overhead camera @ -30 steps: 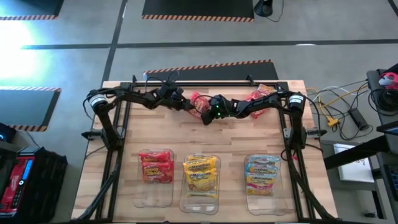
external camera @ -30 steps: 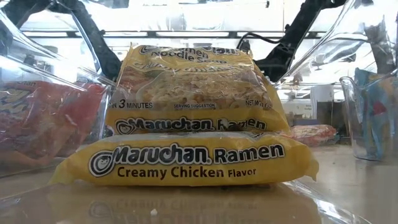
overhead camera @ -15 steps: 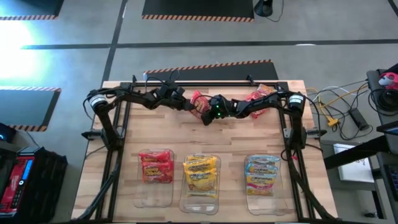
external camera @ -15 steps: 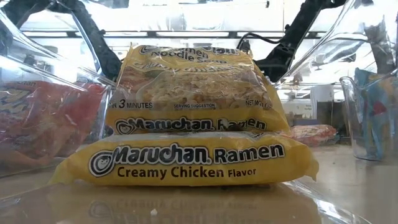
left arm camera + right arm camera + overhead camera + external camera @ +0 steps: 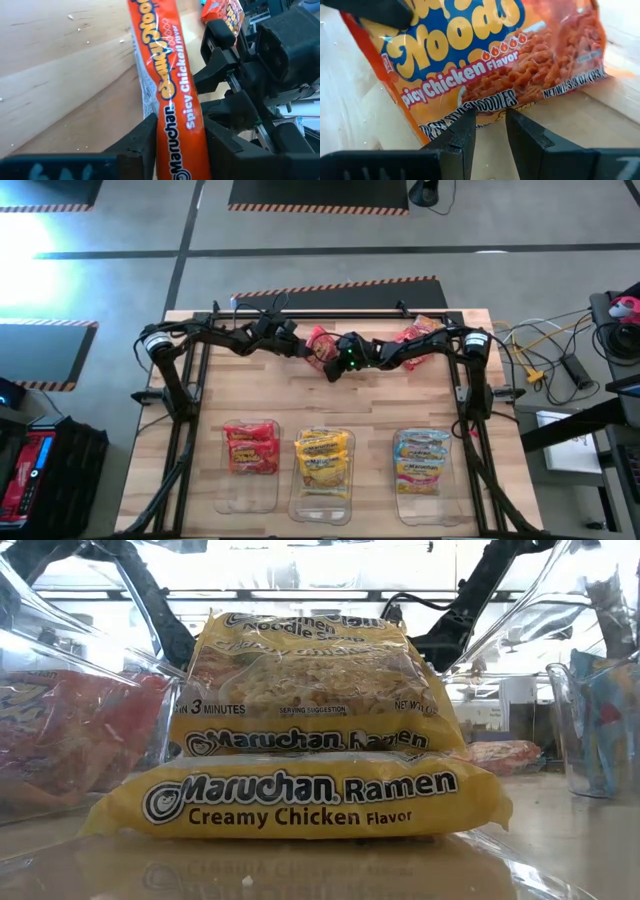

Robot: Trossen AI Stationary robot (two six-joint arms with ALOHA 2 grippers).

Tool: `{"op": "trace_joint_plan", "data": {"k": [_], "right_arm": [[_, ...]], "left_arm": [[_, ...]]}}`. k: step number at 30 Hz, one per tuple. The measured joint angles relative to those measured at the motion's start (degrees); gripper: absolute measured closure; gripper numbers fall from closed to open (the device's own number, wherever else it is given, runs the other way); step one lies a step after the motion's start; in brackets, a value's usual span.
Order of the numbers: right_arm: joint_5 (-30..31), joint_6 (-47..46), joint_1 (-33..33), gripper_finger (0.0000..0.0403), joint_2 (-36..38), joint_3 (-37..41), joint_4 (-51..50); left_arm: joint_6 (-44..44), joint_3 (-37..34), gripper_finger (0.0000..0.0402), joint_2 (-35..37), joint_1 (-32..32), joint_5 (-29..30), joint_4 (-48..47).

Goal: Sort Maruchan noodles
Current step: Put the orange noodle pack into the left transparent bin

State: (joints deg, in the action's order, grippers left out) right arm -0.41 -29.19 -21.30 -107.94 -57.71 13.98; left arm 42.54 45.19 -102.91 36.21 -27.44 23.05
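A red-orange Spicy Chicken noodle packet [image 5: 318, 340] stands on edge at the table's far middle, between both grippers. My left gripper [image 5: 182, 145] comes from the left and is shut on it. My right gripper [image 5: 490, 125] comes from the right and is at its edge. A second red packet [image 5: 420, 335] lies flat at the far right. Near the front edge, three clear bins hold red packets [image 5: 250, 445], yellow packets [image 5: 322, 455] and light blue packets [image 5: 422, 458]. My left gripper pinches the packet across its thickness, one finger [image 5: 145, 145] on each broad face, near one end [image 5: 180, 125]. The fingers slant down, coming from the table's left. The packet stands on its long edge; I cannot tell whether it rests on the wood. My right gripper has the packet's crimped long edge below the print [image 5: 487, 111] just in front of its two parted fingertips [image 5: 465, 125]. It comes slanting down from the table's right, across that edge. The printed face tilts up and away from the fingers.
The three bins [image 5: 250, 490] stand in a row along the near edge, with bare wood between them and the arms. In the low view the yellow packets [image 5: 300, 795] fill the middle. Both arms' frames run down the table's left and right sides.
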Motion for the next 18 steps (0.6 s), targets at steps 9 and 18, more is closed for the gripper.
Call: {"op": "trace_joint_plan", "data": {"k": [9,18], "right_arm": [[-4.1,0.8,-0.1,0.0305,4.7,0.0,-6.8],[-4.3,5.5,-0.1,0.0305,15.1,0.0,-20.4]], "left_arm": [[0.2,0.0,0.0338,0.2,0.9,-3.5,-0.1],[-0.1,0.0,0.0348,3.6,2.2,-10.5,-2.8]]}}
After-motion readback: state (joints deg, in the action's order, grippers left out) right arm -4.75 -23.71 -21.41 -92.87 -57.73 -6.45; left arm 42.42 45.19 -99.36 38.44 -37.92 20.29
